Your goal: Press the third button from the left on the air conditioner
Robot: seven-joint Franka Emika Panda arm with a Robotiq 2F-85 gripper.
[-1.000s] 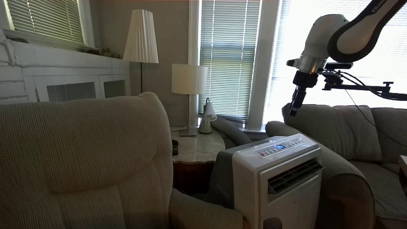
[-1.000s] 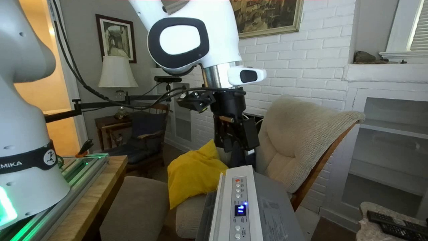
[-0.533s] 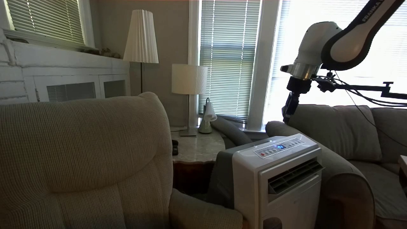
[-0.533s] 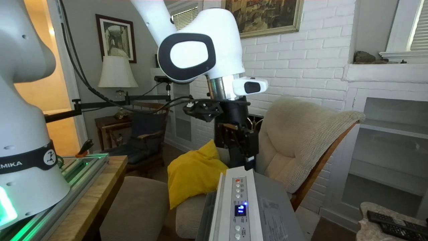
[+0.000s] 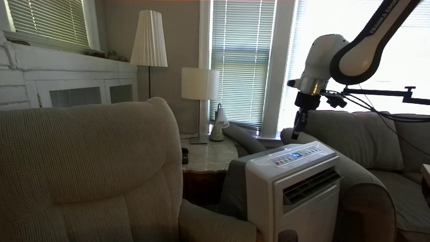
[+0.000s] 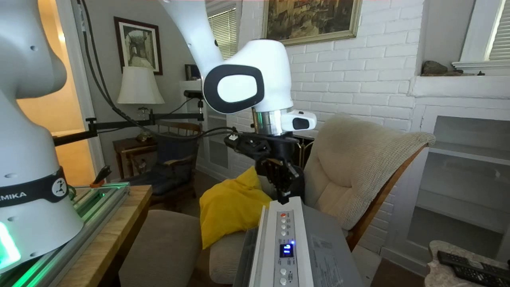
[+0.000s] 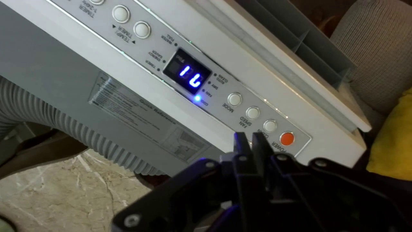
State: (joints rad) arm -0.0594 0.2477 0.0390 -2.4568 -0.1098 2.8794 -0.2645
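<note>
The white air conditioner (image 5: 260, 195) shows in all views, its vent flap out at the front. On its sloping top, the row of buttons starts with the red power button (image 7: 287, 139). Third in that row comes the white fan speed button (image 7: 252, 112), fully visible in the wrist view. My gripper (image 7: 249, 133) points down at the panel's back edge, covering part of the label by the second button. Its fingers are close together, a narrow empty gap between them. In an exterior view the gripper (image 5: 295, 136) hangs above the unit, apart from it.
A beige armchair (image 5: 100, 161) and a grey sofa (image 5: 352, 137) flank the unit. The hose (image 7: 96, 141) runs behind it toward a marble-topped side table (image 7: 74, 193). A yellow pillow (image 6: 235, 207) lies nearby. Cables (image 6: 159, 135) trail from my wrist.
The arm has come down toward the unit's top, shifting left in an exterior view. The fingers have drawn from wide apart to a narrow gap. The air conditioner has not moved.
</note>
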